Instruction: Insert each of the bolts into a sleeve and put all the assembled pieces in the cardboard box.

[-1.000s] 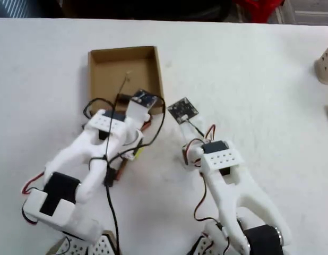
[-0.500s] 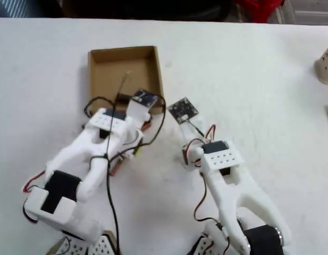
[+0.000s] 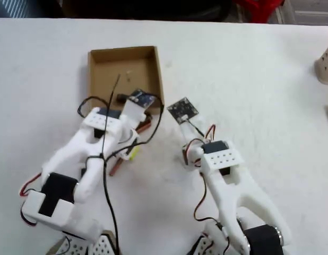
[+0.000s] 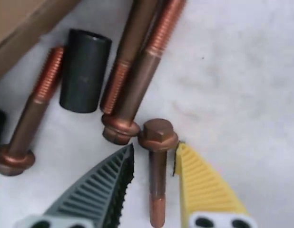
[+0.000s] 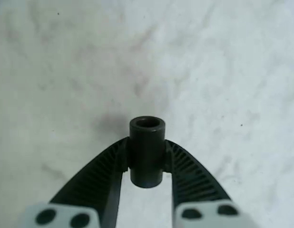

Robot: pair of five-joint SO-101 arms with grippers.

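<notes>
One bolt (image 4: 157, 190) sits between the left claw's (image 4: 155, 149) spread fingers, with a narrow gap on each side. Three more bolts (image 4: 137, 80) and a loose sleeve (image 4: 85, 71) lie just beyond its head, beside the cardboard box (image 3: 91, 74). The right claw (image 5: 147, 142) pinches another sleeve (image 5: 147, 159) above the white table (image 3: 249, 79).

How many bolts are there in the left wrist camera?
4 bolts. One lies in the open left gripper, two lie side by side just beyond it, and one lies past the sleeve, near the cardboard box. Others may be hidden.
</notes>
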